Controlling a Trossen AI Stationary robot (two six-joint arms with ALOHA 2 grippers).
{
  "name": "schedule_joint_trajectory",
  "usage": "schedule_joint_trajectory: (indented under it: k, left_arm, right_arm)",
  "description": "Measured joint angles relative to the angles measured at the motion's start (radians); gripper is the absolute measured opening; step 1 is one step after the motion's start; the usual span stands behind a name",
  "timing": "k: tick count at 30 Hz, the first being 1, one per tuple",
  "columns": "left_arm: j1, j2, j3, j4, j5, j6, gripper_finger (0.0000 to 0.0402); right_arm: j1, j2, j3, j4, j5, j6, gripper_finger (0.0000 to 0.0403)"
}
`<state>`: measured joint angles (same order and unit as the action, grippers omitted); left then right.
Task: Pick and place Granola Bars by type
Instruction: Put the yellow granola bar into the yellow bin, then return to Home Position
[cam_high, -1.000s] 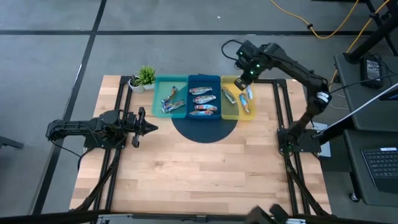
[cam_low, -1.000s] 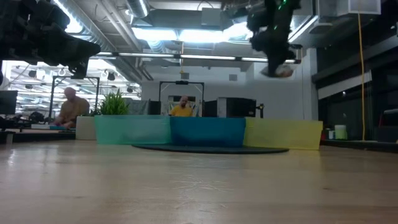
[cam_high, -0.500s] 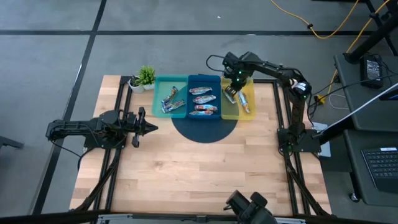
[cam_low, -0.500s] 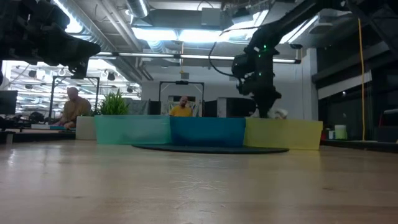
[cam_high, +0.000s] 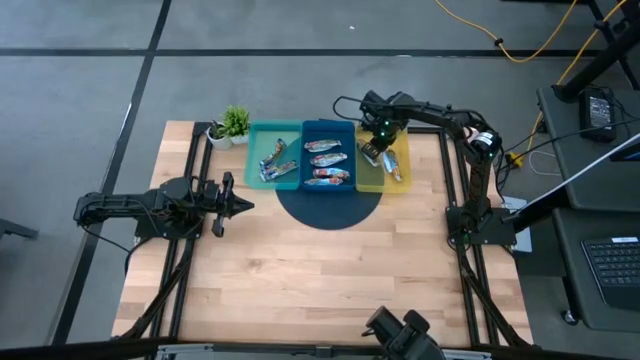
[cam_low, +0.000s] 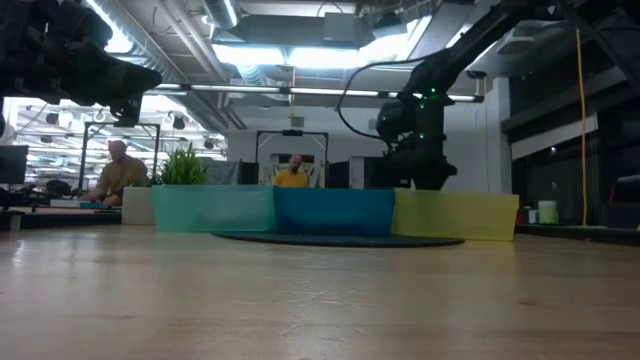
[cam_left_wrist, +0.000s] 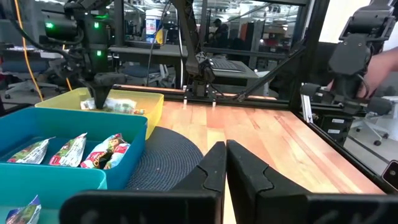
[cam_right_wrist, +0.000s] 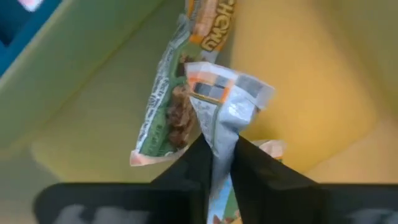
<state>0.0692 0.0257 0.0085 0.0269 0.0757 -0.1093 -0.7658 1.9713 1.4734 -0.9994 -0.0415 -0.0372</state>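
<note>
My right gripper (cam_high: 371, 153) is down inside the yellow tray (cam_high: 402, 133), shut on a silver-wrapped granola bar (cam_right_wrist: 225, 93). A green-and-orange wrapped bar (cam_right_wrist: 166, 118) lies on the tray floor right beside it, and more bars (cam_high: 395, 166) lie in the same tray. Further bars lie in the blue tray (cam_high: 328, 128) and the teal tray (cam_high: 253, 150). In the low view the yellow wall (cam_low: 455, 215) hides the fingers. My left gripper (cam_high: 246, 205) waits shut, well above the table's left side, and it also shows in its own wrist view (cam_left_wrist: 226, 149). My right gripper pinches the silver bar's wrapper at one end (cam_right_wrist: 219, 135) between its two fingers, coming from above and pointing down into the yellow tray. The rest of the bar sticks out past the fingertips toward the tray floor. Whether it rests there I cannot tell.
The three trays stand side by side at the table's far edge, partly on a dark round mat (cam_high: 330, 205). A small potted plant (cam_high: 232, 125) stands left of the teal tray. Bare wood spreads over the table's near half (cam_high: 320, 270). People sit in the room beyond (cam_low: 293, 175).
My right gripper has come down from high above the yellow tray's far side into the tray, moving a little toward the table's left and near edge. It has carried the silver bar along, and the fingers now sit below the tray wall in the low view.
</note>
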Motion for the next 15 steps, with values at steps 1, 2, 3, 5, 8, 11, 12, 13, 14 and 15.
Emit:
schedule_joint_trajectory:
  k: [1,2,3,5,8,11,12,13,14,15]
  left_arm:
    - [0.0,0.0,0.0,0.0,0.0,0.0,0.0007]
    - [0.0,0.0,0.0,0.0,0.0,0.0,0.0007]
    - [0.0,0.0,0.0,0.0,0.0,0.0,0.0008]
    - [0.0,0.0,0.0,0.0,0.0,0.0,0.0008]
    - [0.0,0.0,0.0,0.0,0.0,0.0,0.0006]
    - [0.0,0.0,0.0,0.0,0.0,0.0,0.0004]
    - [0.0,0.0,0.0,0.0,0.0,0.0,0.0004]
    - [0.0,0.0,0.0,0.0,0.0,0.0,0.0004]
    - [0.0,0.0,0.0,0.0,0.0,0.0,0.0005]
    - [0.0,0.0,0.0,0.0,0.0,0.0,0.0006]
  right_arm:
    - [0.0,0.0,0.0,0.001,0.003,0.001,0.0059]
    - [0.0,0.0,0.001,-0.003,0.003,0.002,0.0071]
    - [0.0,0.0,0.007,-0.011,0.003,0.003,0.0084]
    - [0.0,-0.004,0.025,-0.024,0.004,0.015,0.0113]
    - [0.006,-0.031,0.05,-0.051,0.007,0.041,0.0155]
    - [0.027,-0.101,0.063,-0.036,0.037,0.061,0.0181]
    - [0.041,-0.134,0.066,-0.022,0.053,0.061,0.0184]
    - [0.056,-0.171,0.067,0.001,0.058,0.06,0.0185]
    - [0.074,-0.212,0.067,0.026,0.058,0.06,0.0184]
    - [0.095,-0.253,0.067,0.053,0.053,0.06,0.018]
